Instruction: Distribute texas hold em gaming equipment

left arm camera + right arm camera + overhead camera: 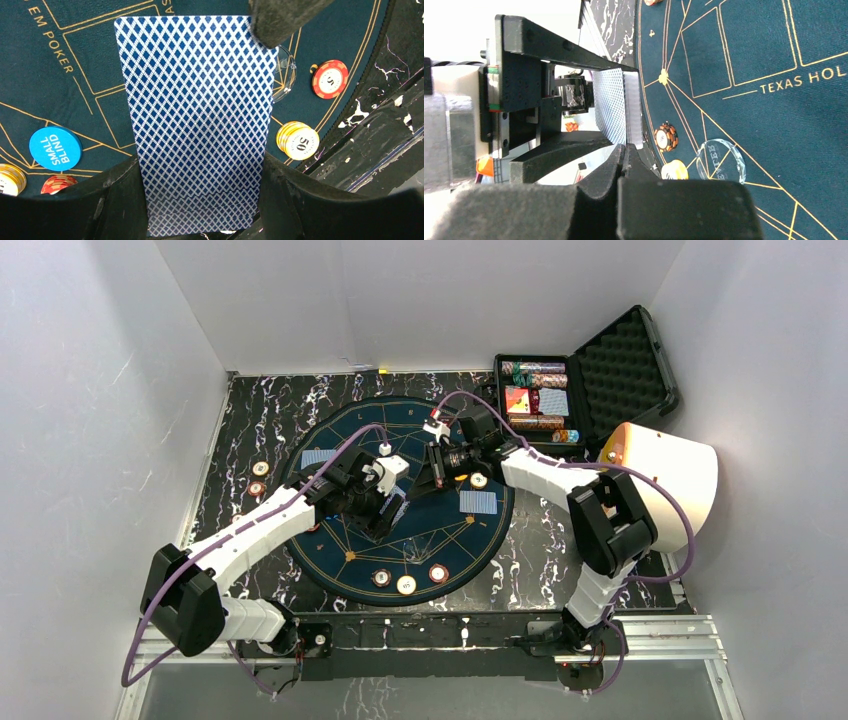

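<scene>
My left gripper [385, 508] is shut on a deck of playing cards [197, 115] with blue patterned backs and holds it above the round poker mat [455, 545]. In the left wrist view the deck sits between the two black fingers [112, 200]. My right gripper [438, 462] reaches the deck's far corner. Its fingers [272, 22] are closed on the edge of the top card [610, 105]. Dealt cards lie on the mat at the left [318, 457] and right [478, 502]. Chips [406, 584] lie at the mat's near edge.
A blue small-blind disc [55, 148], a red chip [330, 78], a yellow 50 stack [298, 140] and a clear dealer button [721, 160] lie on the mat. An open black case [600, 370] with chips stands back right. A white cylinder [670, 475] lies right.
</scene>
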Action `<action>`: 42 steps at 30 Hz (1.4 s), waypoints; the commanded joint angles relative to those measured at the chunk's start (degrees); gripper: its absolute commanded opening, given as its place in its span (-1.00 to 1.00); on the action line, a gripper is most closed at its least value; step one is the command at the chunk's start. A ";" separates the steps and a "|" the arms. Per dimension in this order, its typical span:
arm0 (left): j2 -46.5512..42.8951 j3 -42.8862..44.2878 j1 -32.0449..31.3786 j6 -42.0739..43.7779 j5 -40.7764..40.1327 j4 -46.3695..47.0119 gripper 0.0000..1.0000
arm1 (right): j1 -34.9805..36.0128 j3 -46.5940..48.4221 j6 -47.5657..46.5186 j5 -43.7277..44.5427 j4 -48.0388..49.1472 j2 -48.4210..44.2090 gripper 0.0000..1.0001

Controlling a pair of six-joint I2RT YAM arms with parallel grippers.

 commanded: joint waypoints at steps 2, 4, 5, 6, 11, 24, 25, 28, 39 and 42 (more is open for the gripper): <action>-2.61 0.27 0.18 -0.24 1.05 0.33 -1.00 | 0.04 2.25 -1.67 -0.75 -1.64 -4.49 -1.00; -2.67 0.26 0.19 -0.24 1.01 0.43 -1.00 | -0.02 2.21 -2.25 -0.52 -2.56 -4.93 -1.00; -2.69 0.27 0.19 -0.27 1.05 0.45 -1.00 | -0.08 2.18 -2.40 -0.51 -2.97 -5.01 -1.00; -2.75 0.27 0.19 -0.25 1.05 0.43 -1.00 | -0.10 2.12 -2.57 -0.55 -3.24 -5.25 -1.00; -3.21 -0.15 0.19 -0.40 0.92 0.41 -1.00 | -0.86 1.52 -2.28 -0.61 -3.11 -6.32 -1.00; -5.19 -1.31 0.25 -1.51 -0.18 1.01 -1.00 | -8.98 -2.56 -3.18 -7.08 -5.29 -12.57 -1.00; -5.27 -1.57 0.35 -1.69 -0.44 1.13 -1.00 | -9.75 -2.53 -5.14 -7.09 -7.41 -13.28 -1.00; -5.51 -2.05 0.76 -1.75 -0.62 1.13 -1.00 | -11.07 -2.07 -12.42 -6.87 -15.94 -15.35 -1.00; -2.45 0.03 5.84 -7.15 -7.08 -2.33 -1.00 | -4.77 -0.80 -40.06 15.17 -46.54 -19.43 -1.00; -1.65 0.88 7.19 -6.99 -7.36 -2.44 -1.00 | -2.36 -1.83 -42.86 10.82 -46.58 -19.57 -1.00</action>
